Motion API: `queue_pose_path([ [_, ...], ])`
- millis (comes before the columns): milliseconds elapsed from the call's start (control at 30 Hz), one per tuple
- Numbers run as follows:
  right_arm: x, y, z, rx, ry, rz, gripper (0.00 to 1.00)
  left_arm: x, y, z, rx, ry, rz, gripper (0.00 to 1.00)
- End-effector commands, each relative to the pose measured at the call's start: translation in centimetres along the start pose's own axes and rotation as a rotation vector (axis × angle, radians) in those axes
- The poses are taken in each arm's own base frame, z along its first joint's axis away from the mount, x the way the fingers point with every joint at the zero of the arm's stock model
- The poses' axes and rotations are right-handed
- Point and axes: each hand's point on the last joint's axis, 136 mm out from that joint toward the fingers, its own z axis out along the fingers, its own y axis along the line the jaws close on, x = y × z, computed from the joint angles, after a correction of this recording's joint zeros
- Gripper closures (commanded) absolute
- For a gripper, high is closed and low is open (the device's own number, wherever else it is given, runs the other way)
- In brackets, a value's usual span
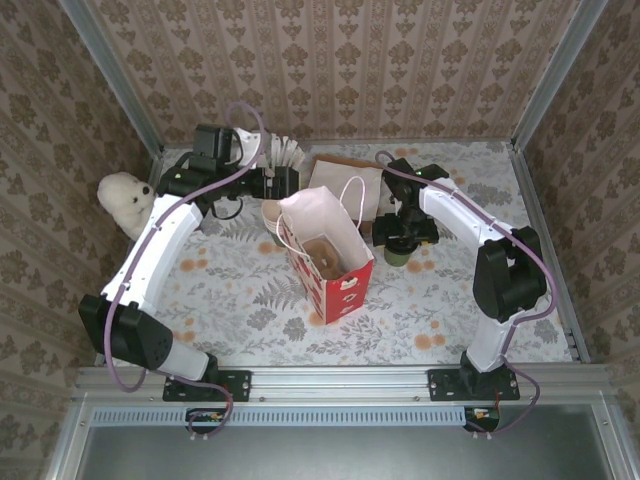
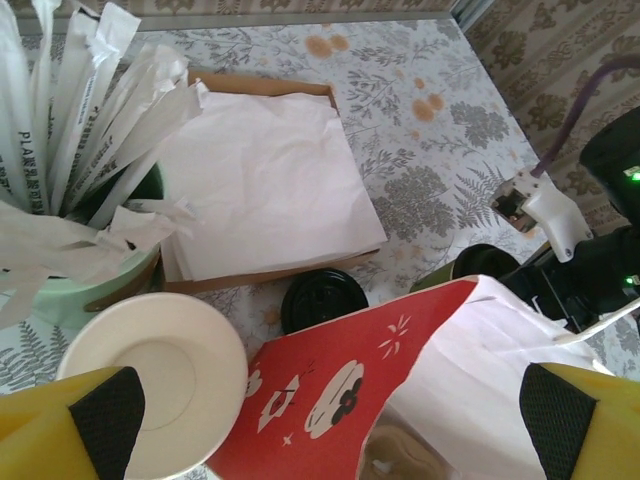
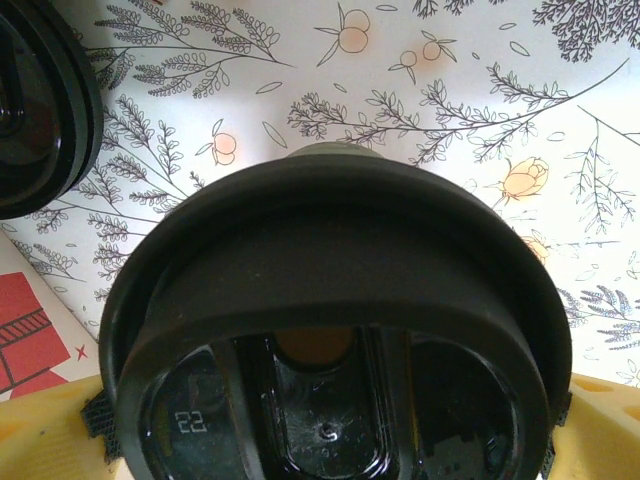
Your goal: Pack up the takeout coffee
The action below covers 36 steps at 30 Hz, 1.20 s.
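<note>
Nothing of the coffee is packed yet, and the grip is not yet made: closing, carrying and lowering into the bag are all left.

At the left edge of the tabletop (image 1: 230,290) sits a white plush bear (image 1: 125,198), well out of the way. The left pincer (image 2: 330,425) hangs near the back left corner with its yellow fingers (image 2: 105,415) wide apart and holding nothing. Below it are a pale green pot of wrapped sticks (image 2: 80,300), a lidless cup with a cream inside (image 2: 155,375), a brown tray of white napkins (image 2: 265,180) and a loose black lid (image 2: 322,298).

In the middle stands the red paper bag (image 1: 335,275), mouth open, something round and brown already in it. Its white handle loops over the opening on the side facing the coffee, and I judge it could snag the cup on the way in.

Just right of the bag is the takeout coffee (image 3: 330,300), toward the back right. The right pincer (image 1: 403,240) is open around its black lid, pads not yet closed on it. Whether the cup has left the tabletop, I cannot tell. The second lid lies close beside it, near the route to the bag.
</note>
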Motion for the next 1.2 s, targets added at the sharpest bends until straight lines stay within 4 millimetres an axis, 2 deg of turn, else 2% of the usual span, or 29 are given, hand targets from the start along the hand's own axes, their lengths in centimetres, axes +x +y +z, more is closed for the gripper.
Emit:
queue_pose_path([
  [0,0.3,-0.3,0.1,0.034,0.028,0.004,0.00,0.1,0.5,-0.2,-0.012,-0.001,-0.013,0.00],
  [200,0.2,-0.3,0.6,0.047,0.047,-0.001,0.00,0.1,0.5,-0.4,-0.009,0.000,-0.008,0.00],
  [467,-0.2,-0.5,0.2,0.068,0.040,-0.004,0.00,0.4,1.1,-0.2,-0.009,0.009,-0.014,0.00],
  [833,0.2,-0.3,0.4,0.070,0.118,-0.056,0.00,0.6,1.9,-0.4,-0.015,0.017,-0.027,0.00],
  [1167,-0.7,-0.3,0.6,0.081,0.106,-0.056,0.02,0.9,2.2,0.0,-0.007,0.021,-0.048,0.00],
])
